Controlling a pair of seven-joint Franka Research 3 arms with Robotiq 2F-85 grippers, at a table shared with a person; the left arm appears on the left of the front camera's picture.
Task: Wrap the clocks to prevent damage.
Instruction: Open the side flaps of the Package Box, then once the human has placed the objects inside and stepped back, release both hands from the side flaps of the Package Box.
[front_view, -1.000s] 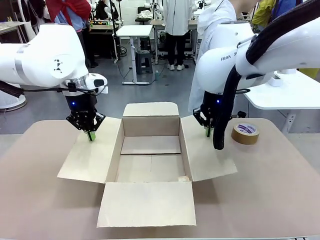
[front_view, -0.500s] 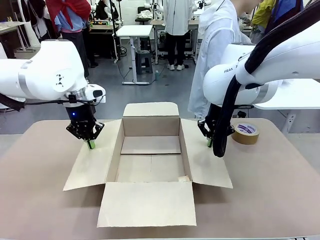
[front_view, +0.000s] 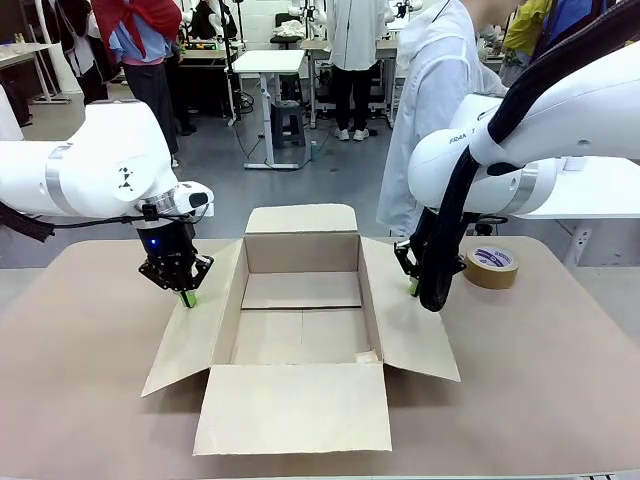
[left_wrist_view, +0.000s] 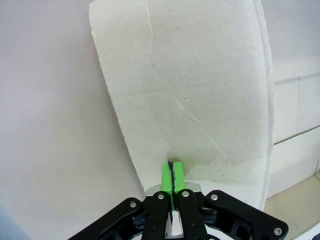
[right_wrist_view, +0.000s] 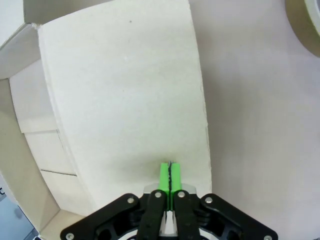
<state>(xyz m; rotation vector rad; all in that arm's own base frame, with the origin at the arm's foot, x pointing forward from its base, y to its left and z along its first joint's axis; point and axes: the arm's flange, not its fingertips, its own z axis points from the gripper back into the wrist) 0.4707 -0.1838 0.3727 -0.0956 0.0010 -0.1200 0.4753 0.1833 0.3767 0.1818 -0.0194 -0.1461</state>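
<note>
The box (front_view: 300, 255) stands open in the middle of the table (front_view: 70, 380), its four flaps spread outward and its floor bare cardboard; the tape (front_view: 490, 266) lies on the table to the right, just beyond the right arm. The left gripper (front_view: 186, 297) points down at the left flap (front_view: 195, 335), near its far edge; its green pads are pressed flat together with nothing between them, and the wrist view shows the tips (left_wrist_view: 172, 172) at the flap's surface (touching or just above, I cannot tell). The right gripper (front_view: 412, 288) is the same at the right flap (front_view: 405, 325): pads fully closed on nothing, tips (right_wrist_view: 170, 172) at the cardboard near its edge.

Where the clocks lie I cannot tell; the box does not hold them. By the task's wording they are likely fragile, with hard cases and faces that would crack under a pinch; I would expect some weight and little give. Once padded, the wrap may be slippery and soft, so a hold across the long sides, low and gentle, seems safest; squeezing a face or a corner seems the main risk.
</note>
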